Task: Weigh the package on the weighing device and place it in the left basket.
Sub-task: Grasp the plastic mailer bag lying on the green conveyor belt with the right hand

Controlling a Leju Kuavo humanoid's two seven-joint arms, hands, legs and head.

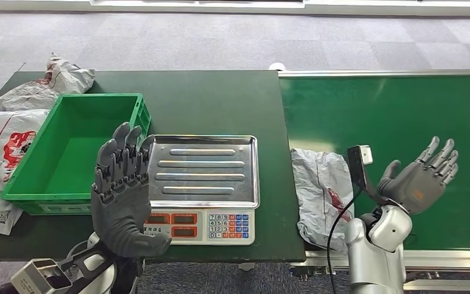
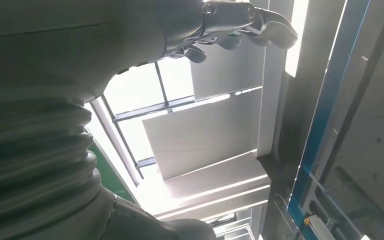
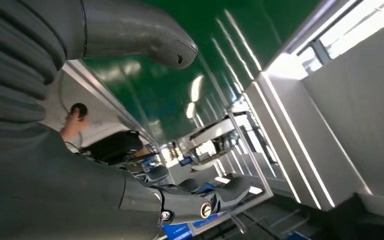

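Head view: left hand (image 1: 121, 190) and right hand (image 1: 424, 176) both raised, fingers spread, holding nothing.

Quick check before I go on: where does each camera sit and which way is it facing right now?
Head view: high on the body, looking down at the scale, basket, belt and package; both arms show.
Left wrist view: behind the left robot hand, facing up at ceiling panels.
Right wrist view: behind the right robot hand, facing along the belt.
Head and right wrist views share the belt.
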